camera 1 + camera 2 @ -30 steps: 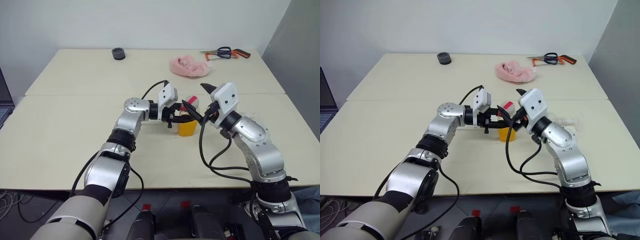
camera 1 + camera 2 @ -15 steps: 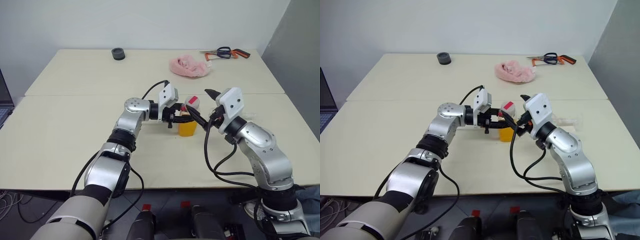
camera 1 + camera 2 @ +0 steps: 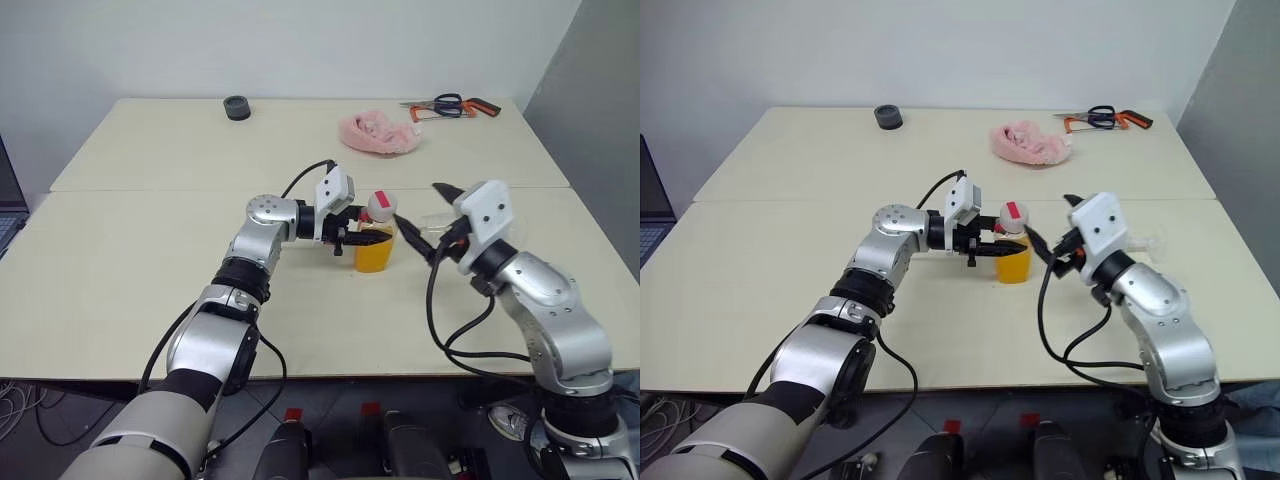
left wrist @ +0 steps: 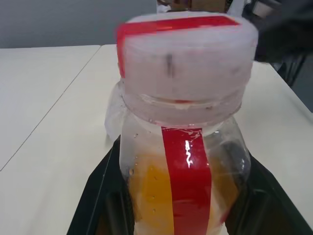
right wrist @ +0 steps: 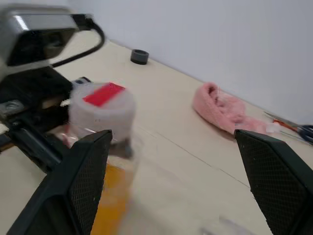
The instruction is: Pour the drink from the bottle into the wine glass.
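Note:
The bottle (image 3: 375, 247) stands upright on the table with the orange drink (image 4: 151, 191) in its lower half. Its white cap (image 4: 188, 49) with the red mark is on. My left gripper (image 3: 362, 236) reaches in level from the left and is shut on the bottle's body, its black fingers (image 4: 100, 196) on either side. My right gripper (image 3: 422, 210) hovers open just right of the cap, touching nothing. Its fingers (image 5: 83, 176) stand wide apart. The wine glass (image 3: 1145, 240) is a faint clear shape low on the table behind my right arm, mostly hidden.
A pink cloth (image 3: 377, 134) lies at the back of the table. A small black ring (image 3: 236, 107) is at the back left. Scissors and a small saw (image 3: 450, 105) are at the back right. A laptop edge (image 3: 6, 200) shows far left.
My right gripper has drawn back to the right, away from the bottle's cap, staying open. The left gripper and the bottle have not moved.

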